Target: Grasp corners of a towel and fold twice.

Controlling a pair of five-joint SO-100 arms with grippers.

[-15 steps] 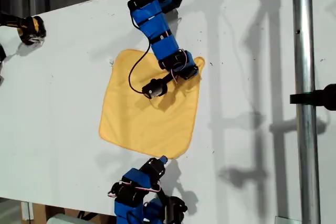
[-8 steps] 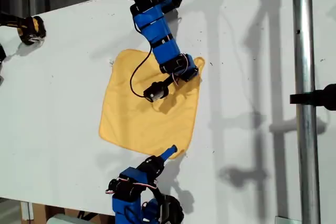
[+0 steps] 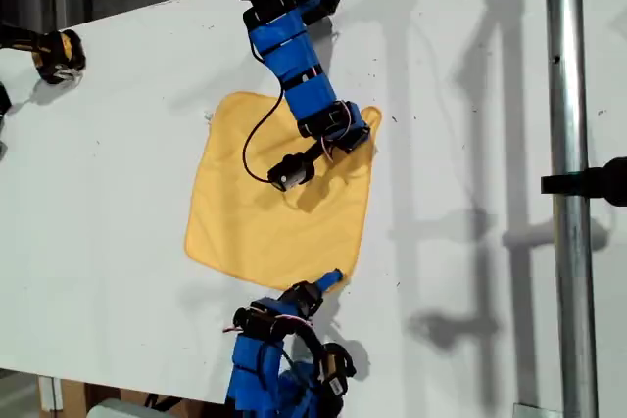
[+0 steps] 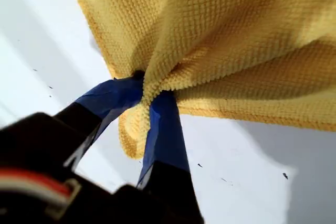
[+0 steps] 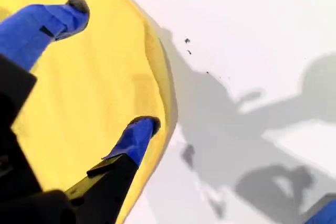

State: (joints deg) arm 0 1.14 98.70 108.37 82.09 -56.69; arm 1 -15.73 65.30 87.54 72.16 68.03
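Two blue-tipped grippers are on the soft yellow-orange square towel (image 3: 279, 188) lying flat on the white table (image 3: 118, 193). My first gripper (image 4: 149, 95) is pinched tight on a bunched rounded corner (image 4: 134, 129). My second gripper (image 5: 107, 64) hangs with jaws spread apart over the towel's hemmed edge.

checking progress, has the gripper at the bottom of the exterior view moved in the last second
Yes. My second gripper has advanced up and toward the exterior view's right, from just off the towel edge onto its near corner.
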